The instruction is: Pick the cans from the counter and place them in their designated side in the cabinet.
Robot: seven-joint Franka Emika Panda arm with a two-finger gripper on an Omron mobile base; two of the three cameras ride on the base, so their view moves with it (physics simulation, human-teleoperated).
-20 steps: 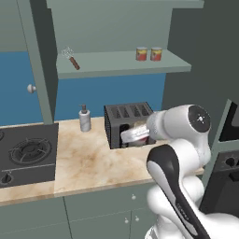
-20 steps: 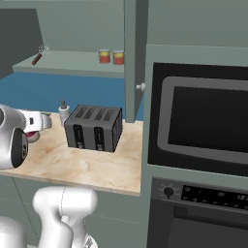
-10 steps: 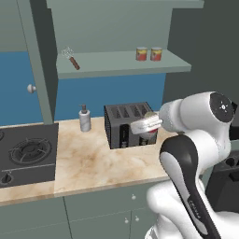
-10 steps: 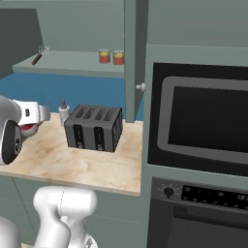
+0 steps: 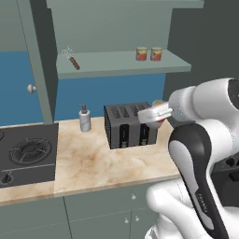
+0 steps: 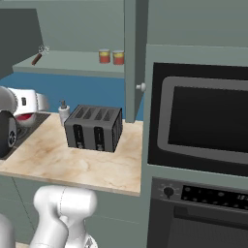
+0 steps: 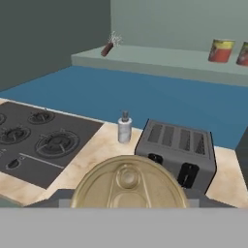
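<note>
The tool (image 5: 158,113) hangs above the desk (image 5: 107,161), in front of the toaster (image 5: 130,125); its jaws are closed on a can (image 7: 130,183), whose gold pull-tab lid sits right against the hand camera; in the left base view only a sliver of that can shows at the tool's tip. Two more cans stand upright side by side on the cabinet shelf (image 5: 116,63): a red one (image 5: 141,53) and just right of it an orange-red one (image 5: 156,53); both lie above and behind the tool, well apart from it. A whisk (image 5: 71,58) lies at the shelf's left end; a pump bottle (image 5: 84,118) stands on the desk between stove (image 5: 28,154) and toaster.
</note>
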